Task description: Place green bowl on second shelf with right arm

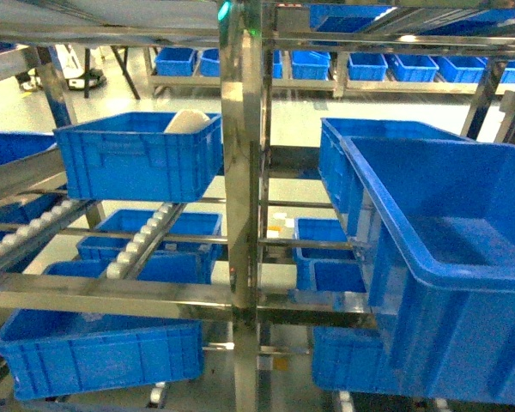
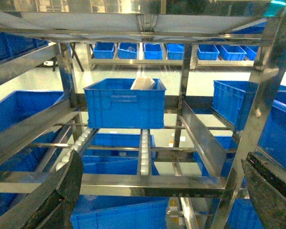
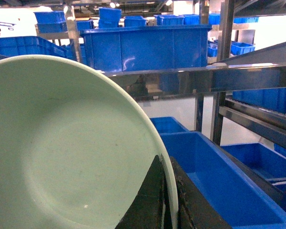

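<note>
The pale mint-green bowl (image 3: pixel 62 152) fills the left of the right wrist view, tilted on edge with its hollow facing the camera. My right gripper (image 3: pixel 168 164) is shut on its rim, with one black finger (image 3: pixel 150 202) inside the bowl and the other outside. Beyond it lies a steel shelf beam (image 3: pixel 200 78). Neither the bowl nor the right arm shows in the head view. My left gripper (image 2: pixel 163 160) is open and holds nothing, in front of the rack's front beam (image 2: pixel 152 183). I cannot tell which level is the second shelf.
A steel rack post (image 1: pixel 243 206) splits the head view. A blue crate (image 1: pixel 137 159) holding a pale white object (image 1: pixel 187 120) sits on the left roller shelf (image 1: pixel 142 236). A large blue crate (image 1: pixel 451 257) stands close on the right. More blue crates lie below.
</note>
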